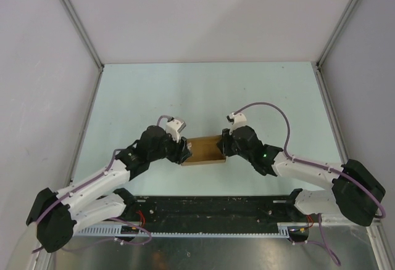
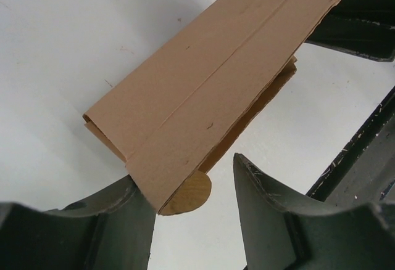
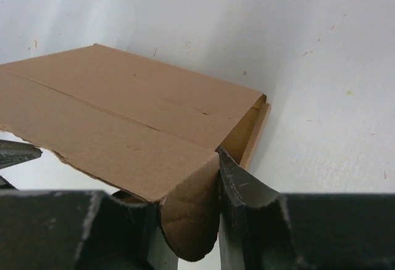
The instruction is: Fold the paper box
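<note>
Closest to the right wrist camera, the two dark fingers [image 3: 247,202] of the right gripper [image 3: 188,190] are closed on a rounded end flap of the paper box [image 3: 123,110]. The brown flap fills the narrow gap between them. From this end I see the box as a flat, partly folded piece of thin cardboard. One long crease runs along its top face, and the side next to the gripper is open.

In the left wrist view the other end of the paper box [image 2: 210,91] reaches into the left gripper [image 2: 185,174]. Its jaws stand about half open. A corner of the box with a small round tab lies against one finger, and the other finger is clear of it, so I count this gripper as open and not holding.

From above, the paper box [image 1: 205,151] lies in the middle of the pale green table [image 1: 203,91], toward the near side. It sits between the left gripper [image 1: 183,151] at its left end and the right gripper [image 1: 223,150] at its right end. I cannot tell from this view whether the box rests on the table or is raised a little.

Near the arm bases a black rail [image 1: 210,205] runs along the near edge of the table. A purple cable [image 1: 271,105] loops over the right arm. Grey walls [image 1: 43,66] close the table on the left, right and far sides.
</note>
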Controlling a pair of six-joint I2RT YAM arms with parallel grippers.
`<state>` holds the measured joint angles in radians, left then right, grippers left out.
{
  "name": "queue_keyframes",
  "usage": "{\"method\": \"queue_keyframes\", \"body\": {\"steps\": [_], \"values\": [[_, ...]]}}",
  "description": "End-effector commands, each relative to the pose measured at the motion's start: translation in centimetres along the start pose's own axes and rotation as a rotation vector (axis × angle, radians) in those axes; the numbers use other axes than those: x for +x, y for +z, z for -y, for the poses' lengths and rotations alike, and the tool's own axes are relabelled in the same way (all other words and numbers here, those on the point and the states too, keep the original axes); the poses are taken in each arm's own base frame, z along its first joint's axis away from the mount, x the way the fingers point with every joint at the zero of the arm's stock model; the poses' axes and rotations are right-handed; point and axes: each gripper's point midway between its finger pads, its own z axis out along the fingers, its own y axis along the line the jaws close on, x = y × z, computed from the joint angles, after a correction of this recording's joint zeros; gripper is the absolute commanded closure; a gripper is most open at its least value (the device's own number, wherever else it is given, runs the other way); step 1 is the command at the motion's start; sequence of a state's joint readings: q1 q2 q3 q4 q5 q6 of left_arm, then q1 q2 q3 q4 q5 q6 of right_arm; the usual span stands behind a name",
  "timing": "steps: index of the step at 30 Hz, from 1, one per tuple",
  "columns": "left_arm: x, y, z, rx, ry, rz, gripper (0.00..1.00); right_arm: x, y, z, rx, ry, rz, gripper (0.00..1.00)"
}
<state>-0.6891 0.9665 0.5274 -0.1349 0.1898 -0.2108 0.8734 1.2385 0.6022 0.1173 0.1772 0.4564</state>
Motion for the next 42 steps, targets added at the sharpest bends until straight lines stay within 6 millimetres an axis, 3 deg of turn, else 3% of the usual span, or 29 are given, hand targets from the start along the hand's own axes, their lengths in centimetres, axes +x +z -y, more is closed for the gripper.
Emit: {"method": "queue_keyframes", "body": {"steps": [1,27,35,42], "values": [[-0.8,-0.4,1.5,0.058,-0.018,0.058,0.45,0.4,-0.8,-1.9,-0.06,-0.033,-0.007,0.71],[2.0,-2.7,2.5,0.095,-0.243,0.132,0.43,3.1,-4.3,-1.1,-0.026,-0.115,-0.086,0.57],[1.2,-3.3,2.9,0.114,-0.271,0.167,0.4,2.3,-5.8,-1.0,-0.035,-0.121,-0.062,0.42],[0.7,-3.8,3.8,0.156,-0.293,0.176,0.38,1.0,-7.1,-1.4,-0.063,-0.11,-0.016,0.35]]}}
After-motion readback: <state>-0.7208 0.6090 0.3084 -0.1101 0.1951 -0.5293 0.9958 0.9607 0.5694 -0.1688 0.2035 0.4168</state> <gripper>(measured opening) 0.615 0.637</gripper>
